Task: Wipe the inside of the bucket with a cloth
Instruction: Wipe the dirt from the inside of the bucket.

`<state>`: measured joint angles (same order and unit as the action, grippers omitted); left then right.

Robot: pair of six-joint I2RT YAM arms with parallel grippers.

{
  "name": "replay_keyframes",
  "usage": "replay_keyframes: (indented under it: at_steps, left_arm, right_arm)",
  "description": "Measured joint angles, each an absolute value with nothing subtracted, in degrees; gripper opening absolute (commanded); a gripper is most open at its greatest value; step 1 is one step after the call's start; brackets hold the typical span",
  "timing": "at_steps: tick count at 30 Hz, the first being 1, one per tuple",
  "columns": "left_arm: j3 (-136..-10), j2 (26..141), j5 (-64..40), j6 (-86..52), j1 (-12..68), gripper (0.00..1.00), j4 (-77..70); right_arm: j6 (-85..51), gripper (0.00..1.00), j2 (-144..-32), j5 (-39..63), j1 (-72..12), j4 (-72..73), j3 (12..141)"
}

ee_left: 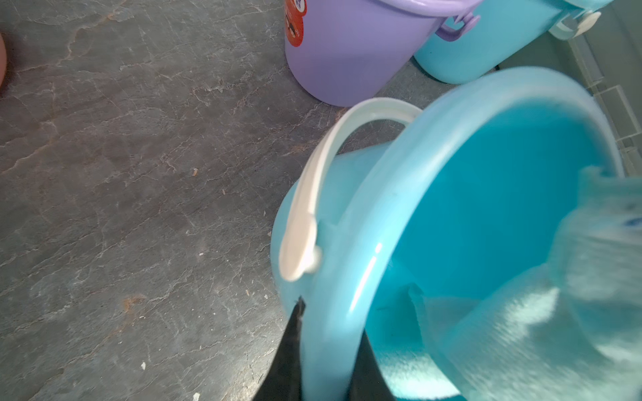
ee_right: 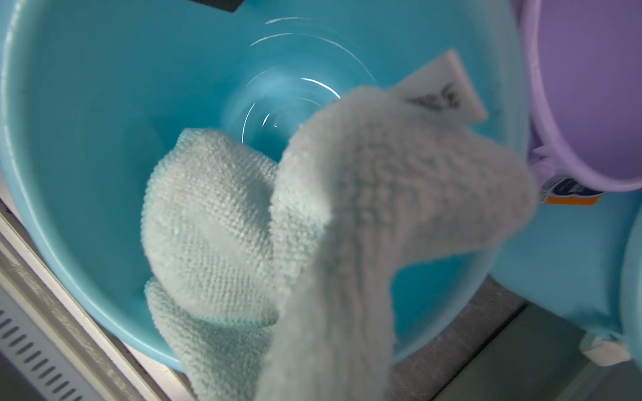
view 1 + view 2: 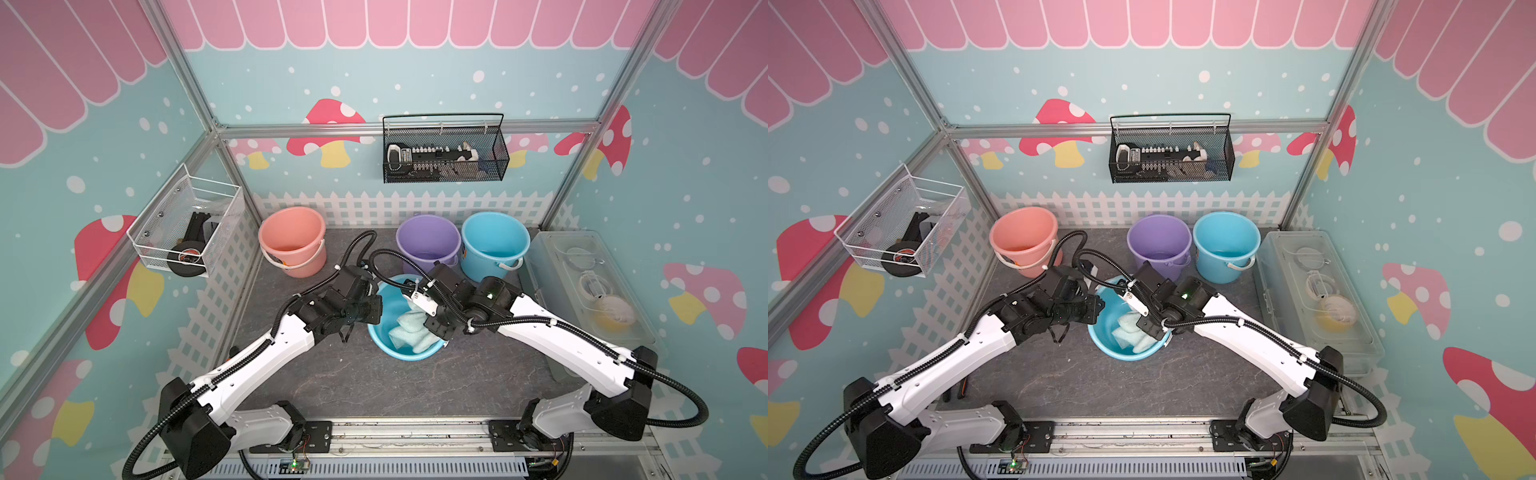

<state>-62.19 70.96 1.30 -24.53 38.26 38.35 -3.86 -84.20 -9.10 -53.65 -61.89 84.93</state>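
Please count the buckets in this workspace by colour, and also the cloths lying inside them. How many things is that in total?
blue buckets: 2 (near blue bucket, far blue bucket)
purple bucket: 1
pink bucket: 1
cloth: 1
total: 5

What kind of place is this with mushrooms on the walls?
It looks like a robot practice booth decorated like a toy cottage: a metal frame holds walls printed with mushrooms and a picket fence, and two robot arms are mounted at the front.
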Motion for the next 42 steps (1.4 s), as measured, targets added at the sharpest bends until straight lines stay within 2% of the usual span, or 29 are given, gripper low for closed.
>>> replay_keyframes:
  at_steps: [7,13,23,33,42]
  left_arm:
    - [-62.2,71.0,0.3,-26.4,38.3,0.00,37.7]
    - [-62.1,71.0,-0.8,-28.1,37.9,0.00,37.5]
    - [-61.9,71.0,-1.6,-29.2,37.2,0.00,37.5]
    - [-61.7,71.4,-0.6,-29.2,37.1,0.00,37.9]
    - [-61.4,71.5,0.5,-29.2,36.6,0.00,38.8]
  right_arm:
    - [-12.4,0.00,-92.1,-1.3,-53.6,-62.5,84.9]
    - [-16.9,0.00,-93.1,2.9,-53.1,-55.8,79.7]
    - [-21.0,0.00,-100.0,3.7,-52.0,-43.8,75.4]
    - [-21.5,0.00,-105.3,3.2,-51.7,-37.8,75.2]
    - [-21.5,0.00,-108.4,7.0,-51.1,-35.3,74.7]
